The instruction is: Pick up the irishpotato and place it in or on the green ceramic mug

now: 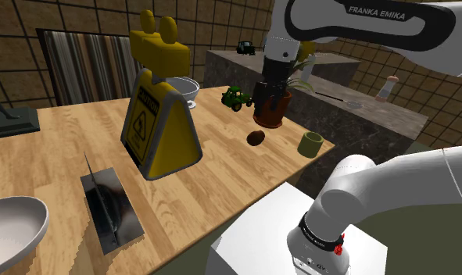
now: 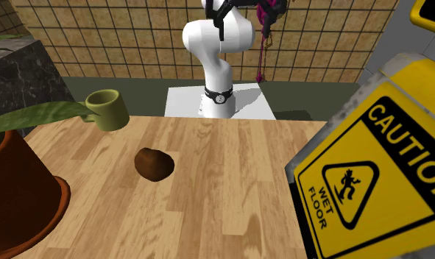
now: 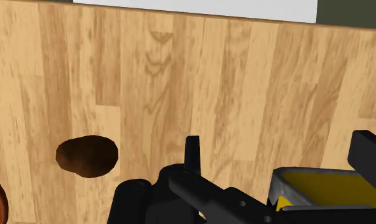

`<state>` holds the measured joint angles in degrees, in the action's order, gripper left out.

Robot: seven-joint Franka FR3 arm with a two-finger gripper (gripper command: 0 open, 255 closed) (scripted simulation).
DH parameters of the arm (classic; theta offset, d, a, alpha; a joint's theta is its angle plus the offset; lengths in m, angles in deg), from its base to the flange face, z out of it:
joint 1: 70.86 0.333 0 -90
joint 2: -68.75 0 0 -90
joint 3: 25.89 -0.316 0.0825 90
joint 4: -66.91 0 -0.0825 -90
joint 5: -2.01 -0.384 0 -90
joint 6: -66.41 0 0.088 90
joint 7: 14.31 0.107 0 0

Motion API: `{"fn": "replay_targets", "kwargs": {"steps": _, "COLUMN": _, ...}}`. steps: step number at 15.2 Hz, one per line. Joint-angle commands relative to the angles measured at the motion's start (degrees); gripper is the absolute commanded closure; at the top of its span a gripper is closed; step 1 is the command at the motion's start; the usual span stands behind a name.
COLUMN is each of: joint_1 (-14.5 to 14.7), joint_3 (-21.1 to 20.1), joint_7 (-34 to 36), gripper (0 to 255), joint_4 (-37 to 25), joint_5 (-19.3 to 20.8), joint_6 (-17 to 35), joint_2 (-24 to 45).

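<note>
"Where's the potato (image 2: 154, 163) at the moment?"

"Lying on the wooden tabletop (image 1: 65, 148), a dark brown lump between the terracotta plant pot (image 1: 270, 116) and the olive-green mug (image 2: 109, 109). It touches neither of them. The mug stands upright, mouth up, near the tabletop's edge on the side of the arm's white stand (image 2: 182, 103)."

"And the jaws?"

"Apart. From the camera on the hand, the two black fingers (image 3: 193, 153) stand wide of each other above bare wood. The potato sits off to one side of them, not between them. They hold nothing. From beside the stand I see them hanging in front of the plant pot, with the potato on the wood just below."

"What else is on there?"

"A big yellow caution sign (image 1: 160, 125) towards the middle, with a wet-floor figure on its face. There's a small green toy tractor (image 1: 235, 98) near the pot, a white bowl (image 1: 184, 87) behind the sign, and a flat metal tray (image 1: 110, 207) lying well apart from the potato."
</note>
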<state>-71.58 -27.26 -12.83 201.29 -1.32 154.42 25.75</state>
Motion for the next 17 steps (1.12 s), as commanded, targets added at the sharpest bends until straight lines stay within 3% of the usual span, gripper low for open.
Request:
{"fn": "replay_targets", "kwargs": {"steps": 1, "joint_1": 0.00, "joint_3": 0.00, "joint_7": 0.00, "gripper": 0, "joint_4": 0.00, "joint_5": 0.00, "joint_6": 0.00, "joint_2": 0.00}}
{"fn": "replay_targets", "kwargs": {"steps": 9, "joint_1": 2.83, "joint_3": 3.83, "joint_7": -22.27, "gripper": 0, "joint_4": 9.09, "joint_5": 15.08, "joint_6": 9.45, "joint_2": 3.91}}
{"fn": "replay_targets", "kwargs": {"steps": 17, "joint_1": 2.78, "joint_3": 8.22, "joint_7": -40.44, "gripper": 0, "joint_4": 15.59, "joint_5": 32.56, "joint_6": 25.19, "joint_2": 11.98}}
